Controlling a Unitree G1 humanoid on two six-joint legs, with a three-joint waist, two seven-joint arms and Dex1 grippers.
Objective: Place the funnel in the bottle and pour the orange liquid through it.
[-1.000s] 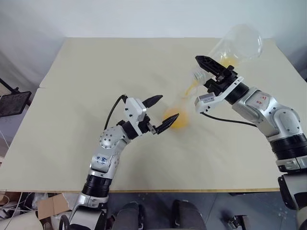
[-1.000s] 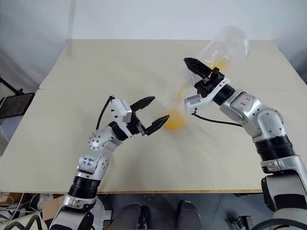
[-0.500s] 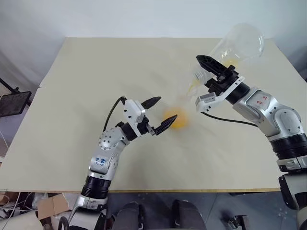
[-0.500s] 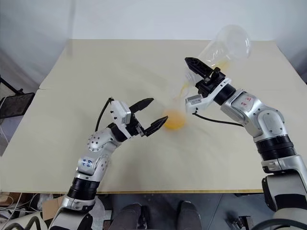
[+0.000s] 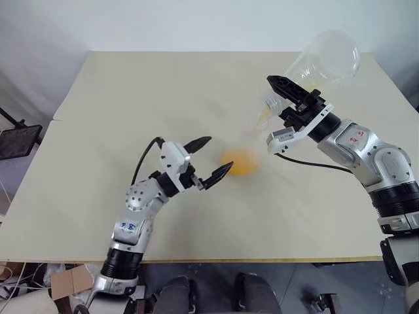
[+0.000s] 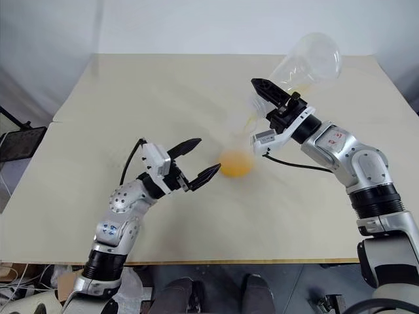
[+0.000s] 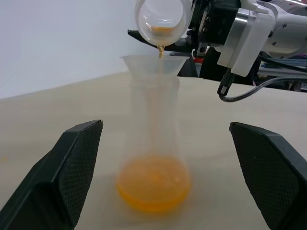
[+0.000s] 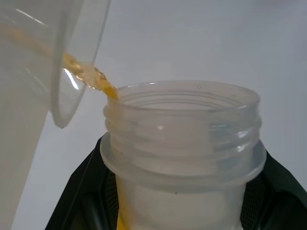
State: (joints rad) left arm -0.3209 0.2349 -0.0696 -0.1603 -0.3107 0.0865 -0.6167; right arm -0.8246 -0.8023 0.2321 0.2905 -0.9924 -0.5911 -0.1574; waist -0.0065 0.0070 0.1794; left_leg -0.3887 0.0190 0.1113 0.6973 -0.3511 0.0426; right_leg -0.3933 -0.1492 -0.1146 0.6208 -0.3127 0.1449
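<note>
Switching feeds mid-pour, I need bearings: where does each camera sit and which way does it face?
Head eyes: above, looking down on the table; both arms show.
Left wrist: faces the bottle and funnel between the open left end effector.
Right wrist: looks along the right end effector gripping the flask.
Shared: both wrist views catch the orange liquid.

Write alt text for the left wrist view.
Thin orange liquid stream drops from a tilted clear flask mouth into a small clear plastic funnel seated in a clear tapered bottle; the open left claw frames the bottle without touching.
</note>
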